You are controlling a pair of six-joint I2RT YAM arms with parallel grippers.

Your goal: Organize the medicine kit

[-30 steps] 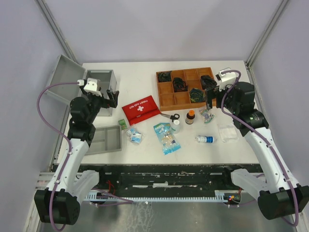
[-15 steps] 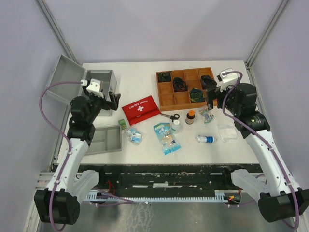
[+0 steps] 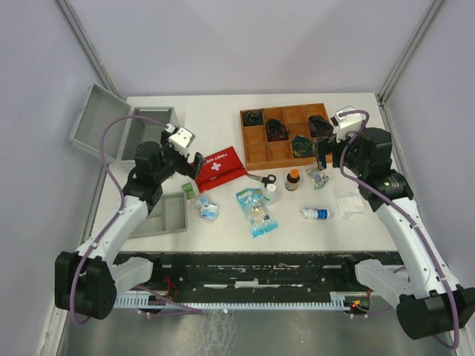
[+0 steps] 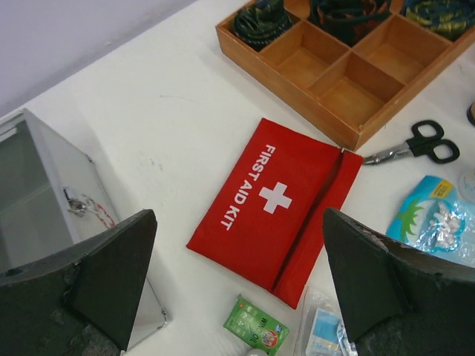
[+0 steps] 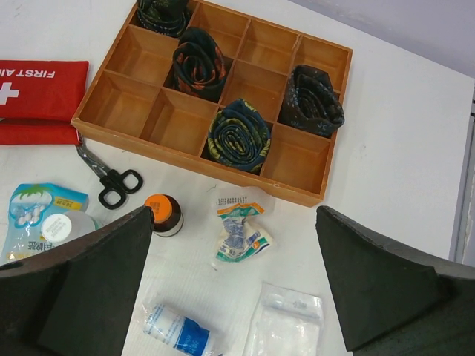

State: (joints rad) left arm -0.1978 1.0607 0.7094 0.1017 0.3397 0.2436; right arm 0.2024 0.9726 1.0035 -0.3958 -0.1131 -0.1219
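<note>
The medicine kit stands open at the table's far left, its lid tipped back; its corner shows in the left wrist view. My left gripper is open and empty, hovering over the near-left edge of the red first aid pouch, which lies flat below it. My right gripper is open and empty above a crumpled packet, a brown bottle and a clear bag.
A grey insert tray lies at the near left. A wooden compartment tray holds rolled ties. Scissors, a blue packet, a white-blue bottle and a green sachet lie scattered mid-table.
My left arm has swung right, from beside the open case to over the red pouch. The right arm has barely moved.
</note>
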